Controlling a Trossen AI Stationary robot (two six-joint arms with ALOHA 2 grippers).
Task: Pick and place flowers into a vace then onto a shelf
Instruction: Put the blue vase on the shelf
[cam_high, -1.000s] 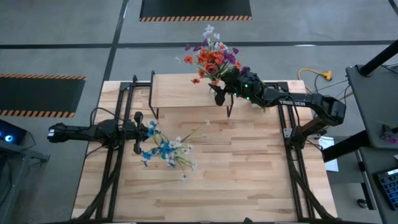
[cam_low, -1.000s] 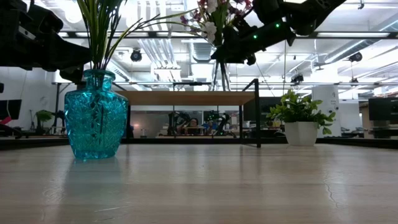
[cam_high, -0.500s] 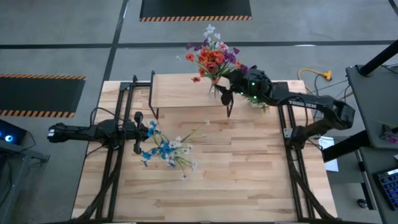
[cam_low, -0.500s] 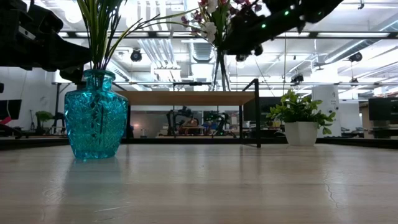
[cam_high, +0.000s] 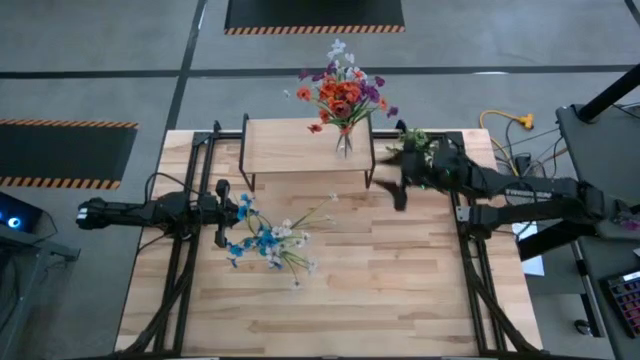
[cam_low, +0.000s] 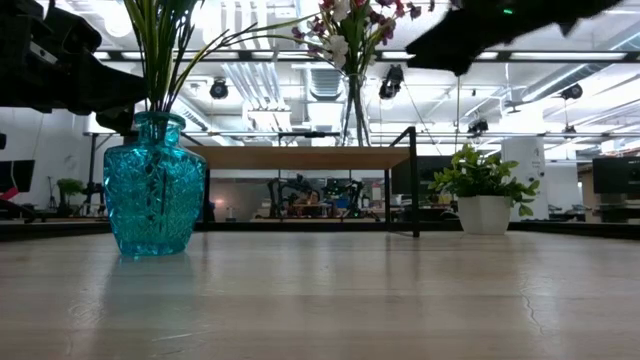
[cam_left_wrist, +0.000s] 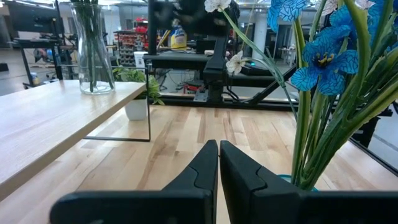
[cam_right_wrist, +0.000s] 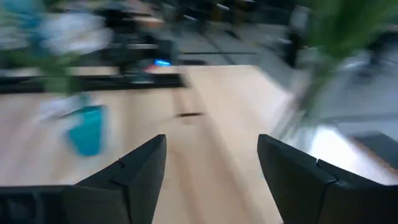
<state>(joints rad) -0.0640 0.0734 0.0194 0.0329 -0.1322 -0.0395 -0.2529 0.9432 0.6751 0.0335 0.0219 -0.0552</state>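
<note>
Since a second ago the right gripper (cam_high: 397, 190) has let go of the clear vase (cam_high: 344, 143) and swung off the shelf (cam_high: 300, 146) to the right; its arm now stretches low and nearly level across the table's right side, fingers (cam_right_wrist: 292, 180) spread wide with nothing between them.

Nearest, on the left part of the tabletop (cam_high: 400, 290), the teal glass vase (cam_low: 150, 198) stands upright with blue and white flowers (cam_high: 265, 240) in it. The left gripper (cam_high: 222, 213) sits just beside that vase on its left, its arm held level and straight well above the table from the left edge, fingers (cam_left_wrist: 202, 171) pressed together on nothing.

Farther back, the shelf stands at the far middle of the table. At its right end the clear vase stands upright, holding the orange-red, purple and white flowers (cam_high: 342, 90).

A white-potted leafy plant (cam_low: 484, 190) sits on the table to the right of the shelf, beside the right arm.
</note>
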